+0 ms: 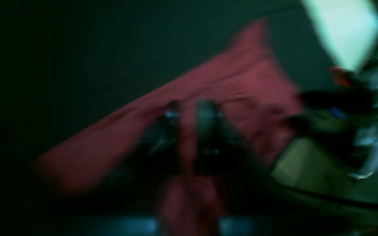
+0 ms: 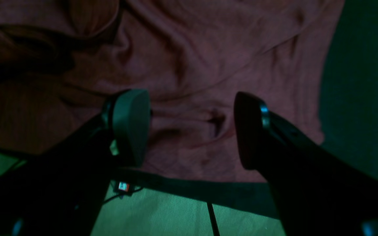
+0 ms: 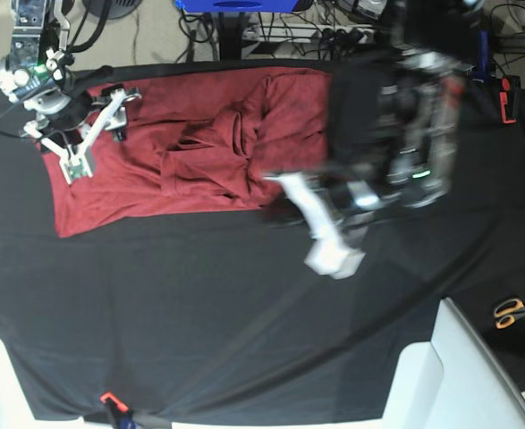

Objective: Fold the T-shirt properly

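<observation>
1. Left wrist view: my picture was badly smeared. I could make out the left gripper [image 1: 189, 113] with its two dark fingers drawn close together, clenched, and a strip of red cloth seemed to sit between them, though I could not tell for sure that it was pinched. Beyond the fingers the T-shirt [image 1: 241, 82] showed as a slanted brick-red band across the black table cloth [image 1: 77, 65].

2. Right wrist view: this one was sharp but dim. The right gripper [image 2: 192, 129] stood with its jaws spread wide, nothing between the pads, above a wrinkled stretch of the T-shirt [image 2: 208, 59]. The shirt's edge ran just below the fingertips, and past it I saw the black cloth [image 2: 359, 82] on the right.

3. Base view: the T-shirt [image 3: 146, 192] lay on the black table cloth [image 3: 199, 322] toward the far left, rumpled, with a bunched fold [image 3: 231, 134] near its middle. The right gripper [image 3: 97, 138] hung released over the shirt's left part. The left gripper [image 3: 329, 246] was blurred near the shirt's right edge. Orange-handled scissors [image 3: 512, 311] lay at the far right; I saw no containers in any view.
</observation>
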Controlling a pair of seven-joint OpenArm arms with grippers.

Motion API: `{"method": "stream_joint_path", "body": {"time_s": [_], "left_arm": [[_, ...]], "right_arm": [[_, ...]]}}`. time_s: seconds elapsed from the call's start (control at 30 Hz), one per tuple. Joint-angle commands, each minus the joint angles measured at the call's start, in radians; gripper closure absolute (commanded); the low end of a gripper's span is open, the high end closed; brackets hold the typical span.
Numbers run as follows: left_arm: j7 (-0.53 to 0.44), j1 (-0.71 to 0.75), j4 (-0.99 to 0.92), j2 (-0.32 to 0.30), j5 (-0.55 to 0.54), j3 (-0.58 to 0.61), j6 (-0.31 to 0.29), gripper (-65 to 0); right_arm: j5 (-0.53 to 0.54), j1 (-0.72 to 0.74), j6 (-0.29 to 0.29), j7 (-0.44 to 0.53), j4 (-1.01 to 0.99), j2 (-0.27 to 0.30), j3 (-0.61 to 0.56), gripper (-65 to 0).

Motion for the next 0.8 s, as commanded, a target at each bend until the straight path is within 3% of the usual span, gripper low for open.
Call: {"method": "stream_joint_path", "body": {"time_s": [0.0,0.1,0.17,0.3,0.43,0.6,0.77], "left_arm": [[-0.005,0.023,0.015,-0.017,-0.024,-0.01,-0.013,0.0],[-0.008,0.072,0.017,-0.045,-0.007,-0.013,-0.011,0.0],[-0.01,0.088,0.017,-0.022,0.057,-0.011,-0.011,0.0],[-0.004,0.092,0.014,0.096,0.301,-0.01,-0.01,0.0],[-0.001,0.089,0.012,0.199,0.472,-0.01,-0.01,0.0],[-0.001,0.08,-0.068,0.247,0.539,-0.01,-0.01,0.0],[-0.002,0.068,-0.108,0.248,0.538,-0.021,-0.007,0.0]], "right_arm": [[0.005,0.005,-0.001,0.015,0.014,0.006,0.001,-38.4],[0.005,0.024,-0.001,0.013,0.008,0.006,0.002,-38.3],[0.005,0.027,-0.001,0.013,0.002,0.006,0.002,-38.3],[0.005,0.027,-0.001,0.013,-0.002,0.003,0.002,-38.3],[0.005,0.019,-0.001,0.012,-0.004,0.003,0.007,-38.3],[0.005,0.007,-0.001,0.012,-0.004,0.003,0.013,-38.3],[0.005,0.004,-0.001,0.012,-0.004,0.003,0.013,-38.3]]}}
